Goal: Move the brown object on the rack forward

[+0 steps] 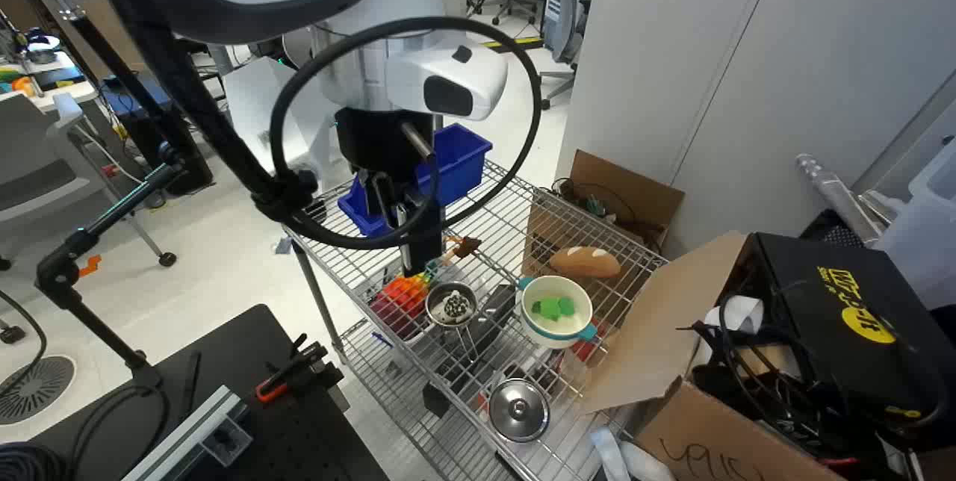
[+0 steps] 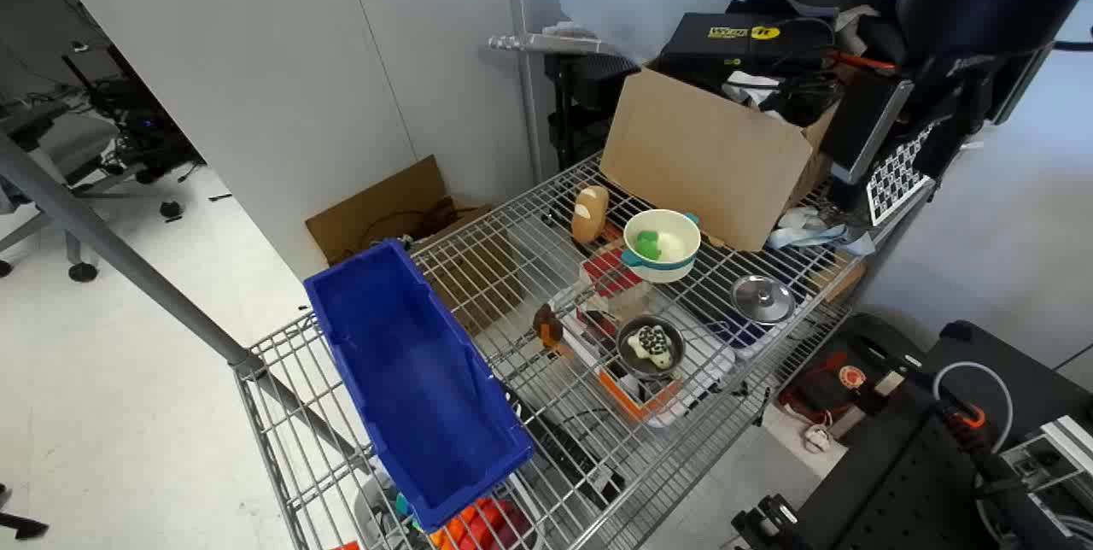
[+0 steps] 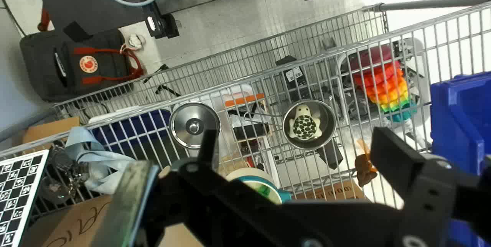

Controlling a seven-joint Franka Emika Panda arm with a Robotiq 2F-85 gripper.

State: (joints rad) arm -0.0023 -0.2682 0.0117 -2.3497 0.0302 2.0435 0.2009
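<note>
The claw (image 3: 294,139) has its fingers (image 3: 395,157) spread wide apart, nothing gripped. In an exterior view, the arm (image 1: 407,78) reaches over the rack (image 2: 512,311), claw pointing downward. Two brown items lie on the rack: a dark brown object (image 2: 547,324), part orange, between the blue bin (image 2: 418,379) and small pan (image 3: 327,118); a light brown loaf (image 2: 589,213) beside the two-handled pot (image 2: 657,273).
</note>
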